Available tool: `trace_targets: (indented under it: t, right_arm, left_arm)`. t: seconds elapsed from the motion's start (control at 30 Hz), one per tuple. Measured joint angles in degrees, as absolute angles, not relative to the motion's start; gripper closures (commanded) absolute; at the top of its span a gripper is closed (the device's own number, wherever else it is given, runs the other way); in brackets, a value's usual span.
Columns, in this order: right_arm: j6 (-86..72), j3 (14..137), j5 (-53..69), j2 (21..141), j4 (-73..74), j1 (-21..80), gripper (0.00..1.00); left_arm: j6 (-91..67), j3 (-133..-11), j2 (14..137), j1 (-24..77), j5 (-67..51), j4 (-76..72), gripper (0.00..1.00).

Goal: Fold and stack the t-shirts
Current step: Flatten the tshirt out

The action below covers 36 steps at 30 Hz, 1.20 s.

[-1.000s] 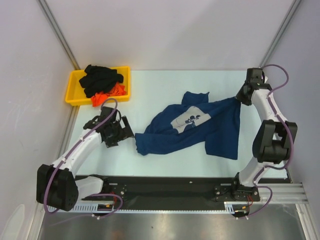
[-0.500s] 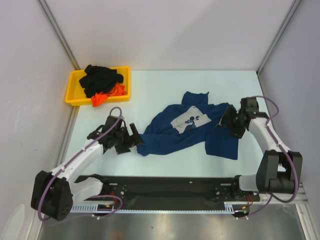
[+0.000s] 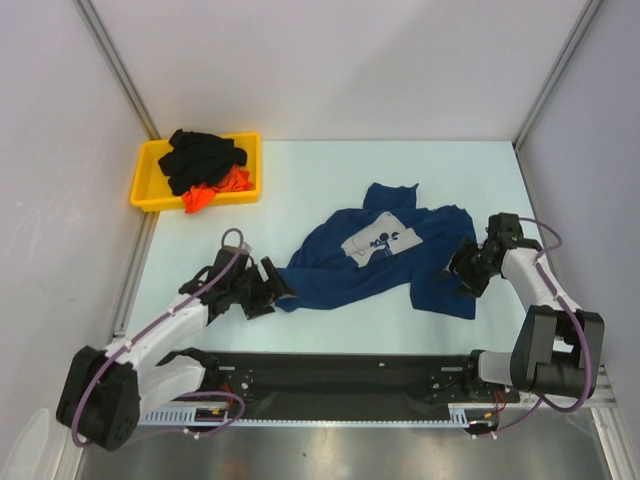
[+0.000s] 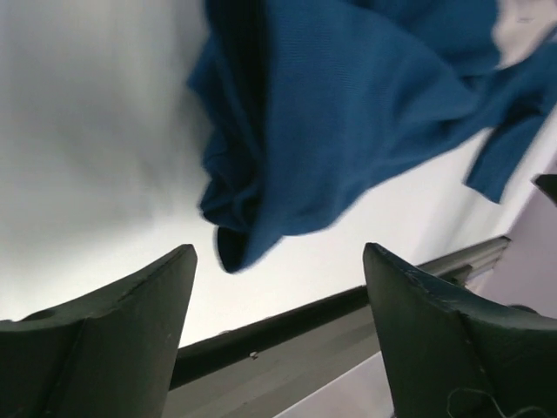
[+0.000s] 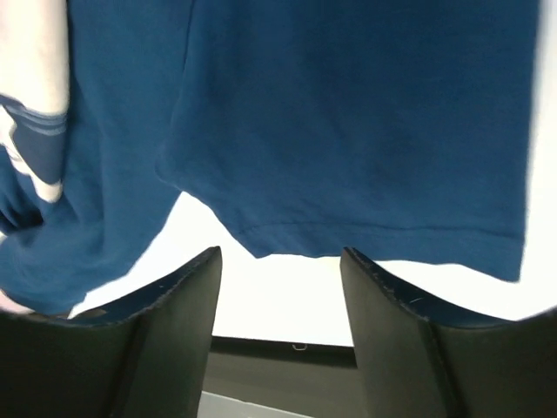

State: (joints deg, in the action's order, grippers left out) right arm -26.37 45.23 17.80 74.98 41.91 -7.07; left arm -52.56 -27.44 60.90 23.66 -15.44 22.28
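Note:
A navy blue t-shirt [image 3: 380, 262] with a white cartoon print lies crumpled in the middle of the table. My left gripper [image 3: 274, 287] is open just beside its near left corner, with bare table between the fingers [image 4: 113, 322]; that bunched corner [image 4: 252, 218] lies just ahead of them. At the shirt's right edge, my right gripper [image 3: 459, 272] is open low over the table. The hem [image 5: 348, 113] lies just past its fingertips [image 5: 418, 322], and nothing is held. A black t-shirt [image 3: 200, 158] and an orange-red one [image 3: 215, 192] are heaped in the tray.
The yellow tray [image 3: 143, 192] stands at the back left corner, against the left wall. A black rail [image 3: 330, 375] with the arm bases runs along the near edge. White walls close in the left, back and right sides.
My right gripper has let go of the shirt's right edge, which dropped flat, and has swung down and forward beside it. The left gripper has moved right, up to the shirt's near left corner.

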Motion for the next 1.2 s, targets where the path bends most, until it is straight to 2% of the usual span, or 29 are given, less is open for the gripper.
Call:
trace_targets:
  t: [0.17, 0.4, 0.47, 0.6, 0.67, 0.73, 0.9, 0.97, 1.1, 1.17, 1.2]
  right_arm:
    - [-27.6, 45.2, 18.1, 74.7, 42.3, -9.4, 0.5]
    - [-28.6, 45.3, 18.8, 77.4, 42.8, -9.8, 0.49]
    - [-29.2, 45.5, 17.2, 77.4, 43.3, -9.8, 0.51]
    - [-31.4, 45.5, 12.2, 77.2, 45.2, -9.9, 0.72]
    - [-32.2, 45.5, 10.0, 77.3, 46.3, -9.9, 0.71]
    - [-32.9, 45.9, 8.2, 77.5, 47.5, -9.9, 0.67]
    - [-34.2, 46.4, 5.3, 77.6, 48.8, -10.3, 0.62]
    - [-35.0, 45.9, 5.1, 77.8, 48.8, -11.5, 0.6]
    - [-35.8, 44.4, 4.4, 79.1, 48.6, -13.1, 0.56]
    - [-36.0, 43.9, 4.4, 79.8, 48.4, -13.1, 0.56]
    - [-36.1, 43.7, 4.3, 80.0, 48.3, -13.0, 0.55]
  left_arm:
    - [-55.3, -24.9, 54.4, 24.0, -16.8, 18.5, 0.2]
    - [-56.4, -23.8, 56.4, 24.3, -16.3, 19.0, 0.27]
    - [-56.9, -23.8, 56.3, 24.4, -15.6, 19.6, 0.34]
    - [-58.0, -23.6, 56.5, 24.4, -15.2, 18.8, 0.46]
    - [-58.0, -23.2, 57.8, 24.3, -15.6, 16.9, 0.45]
    - [-57.9, -23.2, 60.2, 24.3, -16.3, 15.2, 0.45]
    - [-56.5, -23.6, 62.7, 24.2, -16.8, 14.2, 0.55]
    - [-56.0, -23.9, 62.6, 23.9, -16.9, 14.0, 0.62]
    - [-55.0, -24.3, 62.6, 23.1, -17.4, 13.1, 0.71]
    - [-54.5, -24.5, 62.6, 22.8, -17.9, 12.8, 0.83]
    - [-54.1, -24.6, 62.7, 22.7, -18.2, 12.6, 0.85]
